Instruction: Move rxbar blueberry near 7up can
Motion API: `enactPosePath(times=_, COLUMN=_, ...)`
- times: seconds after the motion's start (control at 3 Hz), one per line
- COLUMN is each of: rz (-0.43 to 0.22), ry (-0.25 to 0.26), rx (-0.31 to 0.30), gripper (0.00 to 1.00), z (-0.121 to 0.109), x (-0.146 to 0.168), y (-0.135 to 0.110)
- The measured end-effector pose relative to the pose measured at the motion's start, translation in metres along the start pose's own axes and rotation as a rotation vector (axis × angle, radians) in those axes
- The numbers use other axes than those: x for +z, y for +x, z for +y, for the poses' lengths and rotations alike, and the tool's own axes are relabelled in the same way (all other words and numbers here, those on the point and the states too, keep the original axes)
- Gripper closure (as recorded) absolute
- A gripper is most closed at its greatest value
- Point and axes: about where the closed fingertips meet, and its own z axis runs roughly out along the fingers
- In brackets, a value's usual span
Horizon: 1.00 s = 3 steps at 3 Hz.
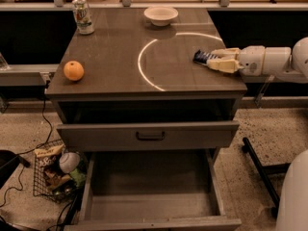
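Observation:
The rxbar blueberry (202, 57) is a dark blue flat bar lying at the right side of the table top, its right end between my fingers. My gripper (217, 59) reaches in from the right edge and is shut on the bar. The 7up can (83, 16) stands upright at the far left corner of the table, well apart from the bar.
A white bowl (160, 15) sits at the back middle. An orange fruit (73, 70) lies near the left front edge. The brown table (115, 57) has a bright light arc on it. The bottom drawer (149, 191) is pulled open. A wire basket (55, 174) stands on the floor at left.

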Motion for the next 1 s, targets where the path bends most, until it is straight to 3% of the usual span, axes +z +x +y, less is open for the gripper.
enactPosePath(times=1.0, rz=0.007, ry=0.004, rx=-0.005, gripper=1.0, z=-0.0006, x=0.0007, y=-0.0038)
